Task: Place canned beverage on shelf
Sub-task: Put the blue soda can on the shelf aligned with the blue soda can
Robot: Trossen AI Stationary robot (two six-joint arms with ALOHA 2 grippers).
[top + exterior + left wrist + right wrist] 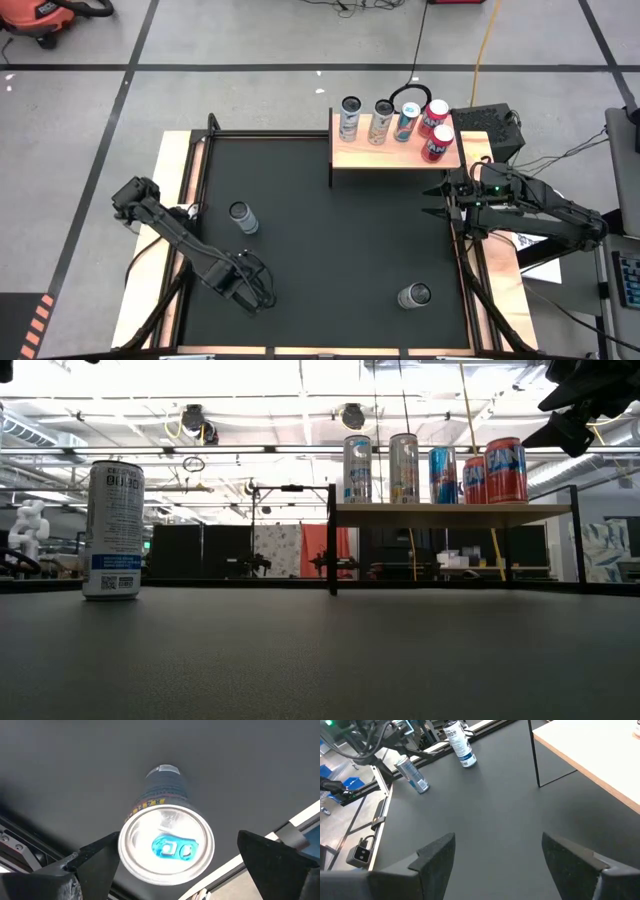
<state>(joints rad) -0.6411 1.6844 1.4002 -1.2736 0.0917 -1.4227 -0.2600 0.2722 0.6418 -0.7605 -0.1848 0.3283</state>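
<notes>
we see a black mat (330, 250) covering the table, framed by a light wooden border, on a grey floor crossed by dark tape lines. the shelf (395, 153) stands at the mat's far edge, toward the right, and carries five upright cans: two silver ones (350, 118), a blue one (406, 121) and two red ones (436, 143) near its right end. three more cans stand on the mat, a white one (243, 217) toward the left, one under the left gripper and a dark one (414, 295) near the front right.

the left gripper (262, 297) sits low at the mat's front left, its fingers spread wide with nothing between them; its wrist camera looks down on a can with a blue tab (166, 845), which we think is neither the white can nor the dark one, though that is hard to confirm from above. the right gripper (432, 198) hangs just beside the shelf's right front corner, jaws parted and empty.

across the table, the low view shows a bright workshop with ceiling lights, dark partitions and a white figure (27, 525) at the far left. an orange vacuum (55, 15) sits on the floor.
</notes>
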